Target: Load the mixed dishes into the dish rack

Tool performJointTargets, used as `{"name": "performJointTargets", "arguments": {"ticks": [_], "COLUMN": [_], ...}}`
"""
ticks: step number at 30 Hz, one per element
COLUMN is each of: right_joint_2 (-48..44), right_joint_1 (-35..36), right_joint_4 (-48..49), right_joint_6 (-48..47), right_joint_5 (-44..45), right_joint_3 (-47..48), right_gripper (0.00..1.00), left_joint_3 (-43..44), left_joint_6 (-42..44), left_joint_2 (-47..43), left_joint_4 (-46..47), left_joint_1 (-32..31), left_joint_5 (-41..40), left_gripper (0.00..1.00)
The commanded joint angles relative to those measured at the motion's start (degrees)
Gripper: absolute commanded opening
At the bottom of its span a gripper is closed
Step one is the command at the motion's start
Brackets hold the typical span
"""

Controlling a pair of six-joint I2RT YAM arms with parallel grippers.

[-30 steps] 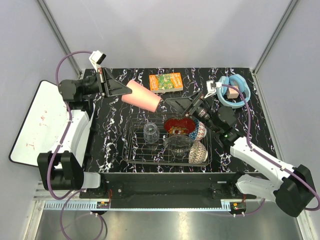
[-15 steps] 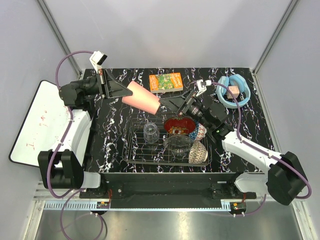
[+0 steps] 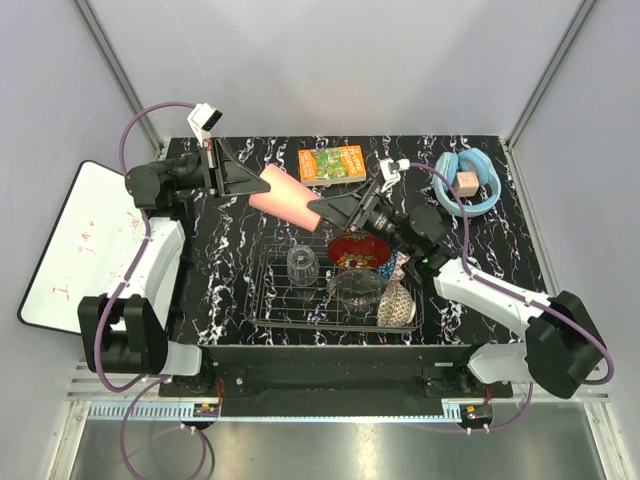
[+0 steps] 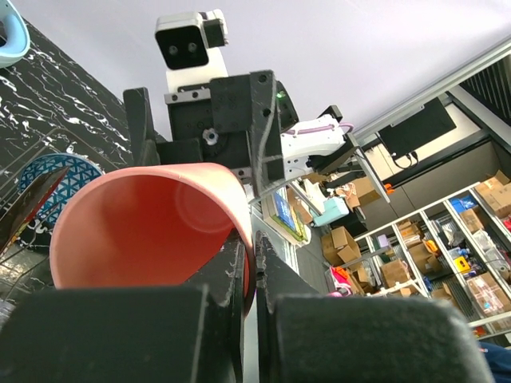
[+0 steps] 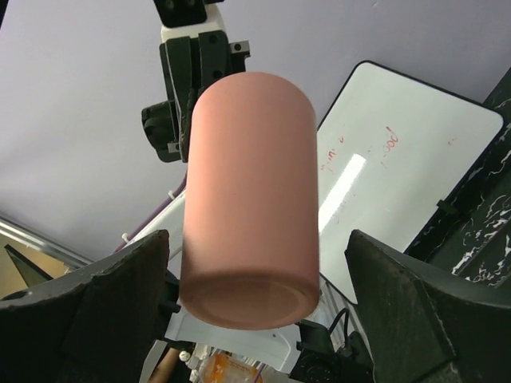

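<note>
My left gripper (image 3: 256, 183) is shut on the rim of the salmon-pink cup (image 3: 287, 195) and holds it on its side in the air, behind the dish rack (image 3: 270, 300). In the left wrist view one finger is inside the cup (image 4: 152, 231) and one outside, with my left gripper (image 4: 254, 257) at its rim. My right gripper (image 3: 325, 208) is open, its fingers either side of the cup's closed base (image 5: 249, 199) and not touching it. The rack holds the glass tumbler (image 3: 302, 265), red bowl (image 3: 357, 252), glass bowl (image 3: 355, 287), blue patterned bowl (image 3: 402, 263) and beige patterned bowl (image 3: 396, 305).
An orange-green box (image 3: 332, 163) lies at the back middle of the black marbled table (image 3: 220, 270). Light-blue headphones (image 3: 467, 182) lie at the back right. A whiteboard (image 3: 75, 240) lies off the table's left edge.
My right gripper has swung left from above the red bowl to the cup's base. My left arm has carried the cup slightly to the right.
</note>
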Motion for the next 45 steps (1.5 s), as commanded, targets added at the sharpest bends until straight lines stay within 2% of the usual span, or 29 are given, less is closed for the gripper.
{"name": "performJointTargets", "arguments": {"ticks": [1, 2, 3, 4, 5, 6, 7, 9, 10, 12, 13, 16, 19, 20, 21, 22, 23, 24, 25, 26, 27, 28, 29, 30, 32, 33, 36, 41, 45], "right_joint_2": [1.2, 1.2, 1.1, 1.0, 1.0, 0.8, 0.7, 0.5, 0.5, 0.3, 0.2, -0.6, -2.5, -3.3, -5.1, -6.1, -7.9, -8.6, -9.5, -11.0, -11.7, -12.4, -13.1, -13.2, -13.2, -13.1, -11.3, -2.6, 2.6], "right_joint_1": [3.1, 3.5, 4.0, 4.2, 4.2, 4.2, 4.2, 4.2, 4.2, 4.2, 4.2, 4.2, 4.2, 4.3, 4.2, 4.2, 4.2, 4.2, 4.2, 4.2, 4.2, 4.2, 4.2, 4.3, 4.8, 5.5, 10.4, 21.8, 27.0], "right_joint_4": [2.6, 2.1, 1.1, 0.7, 0.6, 0.8, 0.8, 0.1, -0.1, -0.1, -0.3, -1.4, -4.0, -7.5, -9.8, -12.9, -20.8, -24.8, -29.0, -36.0, -39.1, -42.1, -47.3, -50.6, -57.1, -59.0, -65.9, -79.4, -86.2], "right_joint_6": [-2.5, -4.1, -4.8, -5.2, -5.7, -6.0, -6.1, -6.4, -6.7, -6.9, -7.2, -7.9, -10.8, -12.0, -13.6, -17.2, -19.3, -21.7, -25.7, -27.7, -29.5, -32.3, -33.6, -34.5, -36.7, -37.5, -41.4, -47.8, -50.0], "right_joint_5": [-1.0, -0.8, -0.5, -0.4, -0.1, 0.3, 0.5, 0.6, 0.6, 0.8, 0.9, 1.2, 2.4, 3.2, 3.8, 4.1, 4.8, 5.0, 5.5, 6.7, 7.3, 7.8, 8.2, 8.2, 8.5, 9.1, 13.3, 24.1, 31.5], "right_joint_3": [4.5, 5.3, 5.7, 6.0, 6.2, 6.1, 6.0, 6.1, 6.1, 5.9, 5.7, 5.8, 6.0, 6.3, 6.8, 8.7, 10.0, 11.5, 14.1, 15.1, 16.0, 17.6, 18.3, 19.0, 20.2, 20.4, 20.9, 29.2, 36.6], "right_gripper": [1.0, 1.0, 1.0, 1.0, 1.0, 1.0, 1.0, 0.99, 0.94, 0.78, 0.61, 0.4, 0.32, 0.3, 0.28, 0.23, 0.11, 0.08, 0.06, 0.06, 0.05, 0.05, 0.04, 0.01, 0.0, 0.0, 0.0, 0.0, 0.0], "left_joint_3": [0.7, 0.8, 0.8, 1.1, 2.1, 3.0, 4.0, 8.1, 8.5, 8.4, 8.2, 7.0, 5.0, 4.6, 4.5, 5.6, 7.1, 9.1, 13.7, 16.0, 18.0, 20.3, 20.9, 21.2, 21.9, 22.3, 22.5, 19.5, 18.0], "left_joint_6": [8.6, 11.2, 17.3, 21.0, 24.8, 33.8, 39.2, 50.7, 50.5, 50.4, 50.5, 50.6, 51.1, 51.3, 53.9, 56.7, 61.0, 73.8, 80.6, 86.9, 96.2, 98.4, 99.6, 101.0, 101.3, 101.3, 101.4, 102.6, 102.6], "left_joint_2": [-0.7, -1.1, -2.1, -2.7, -3.4, -4.2, -4.7, -5.0, -5.0, -5.1, -5.1, -5.8, -7.0, -7.6, -7.7, -7.7, -7.5, -7.3, -7.1, -6.6, -6.5, -6.5, -6.7, -7.0, -7.2, -7.2, -7.9, -9.8, -10.2], "left_joint_4": [-6.9, -13.8, -17.6, -27.0, -32.2, -37.9, -50.9, -62.7, -64.0, -63.9, -64.0, -63.9, -63.9, -64.2, -64.7, -71.4, -77.0, -84.4, -99.5, -105.7, -110.7, -116.0, -117.2, -117.8, -117.9, -117.9, -117.5, -115.8, -115.3], "left_joint_1": [-0.3, -0.3, -0.3, -0.3, -0.3, -0.3, -0.3, -0.4, -0.4, -0.6, -0.7, -0.9, -1.0, -1.0, -1.0, -0.8, 0.2, 1.0, 1.5, 2.7, 2.7, 2.5, 2.2, 2.2, 2.1, 2.1, 2.1, 2.4, 2.4], "left_joint_5": [-1.1, -1.1, -1.3, -1.6, -1.9, -2.7, -3.4, -4.4, -4.3, -4.3, -4.3, -4.1, -4.1, -3.8, -2.8, -2.3, -2.2, -3.8, -5.5, -7.8, -14.9, -19.7, -24.2, -34.0, -43.7, -52.7, -62.5, -63.8, -62.8], "left_gripper": [0.0, 0.0, 0.0, 0.0, 0.0, 0.0, 0.0, 0.0, 0.0, 0.0, 0.0, 0.0, 0.0, 0.0, 0.11, 0.23, 0.34, 0.82, 0.99, 0.99, 0.99, 0.99, 0.99, 0.99, 0.99, 0.99, 0.99, 0.99, 0.99]}}
